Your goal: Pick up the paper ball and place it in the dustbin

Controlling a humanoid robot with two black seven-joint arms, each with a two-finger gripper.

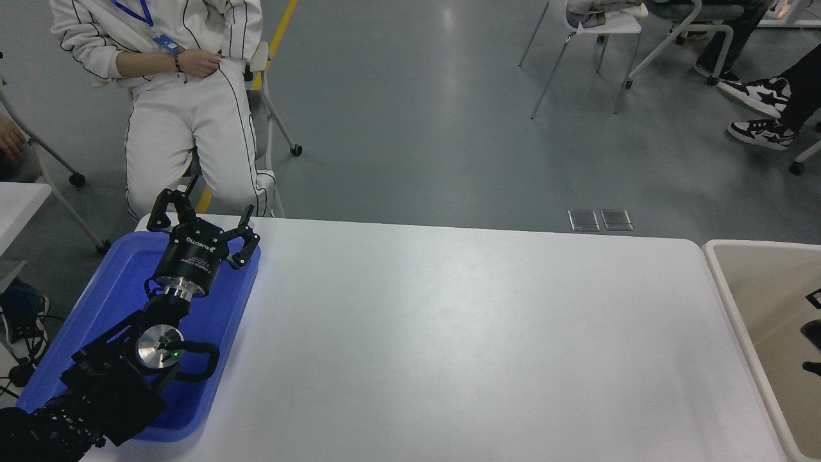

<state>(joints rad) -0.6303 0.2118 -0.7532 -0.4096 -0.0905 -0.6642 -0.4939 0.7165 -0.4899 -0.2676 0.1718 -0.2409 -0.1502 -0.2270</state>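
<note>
Your left gripper [200, 218] rests over the blue tray [96, 308] at the table's [449, 333] left end, jaws spread apart and holding nothing. At the right edge only black bits of your right gripper [813, 330] show above the dustbin [725, 282], so you cannot tell how its jaws stand. You cannot see the paper ball anywhere.

high head view, facing table [449, 333]
</note>
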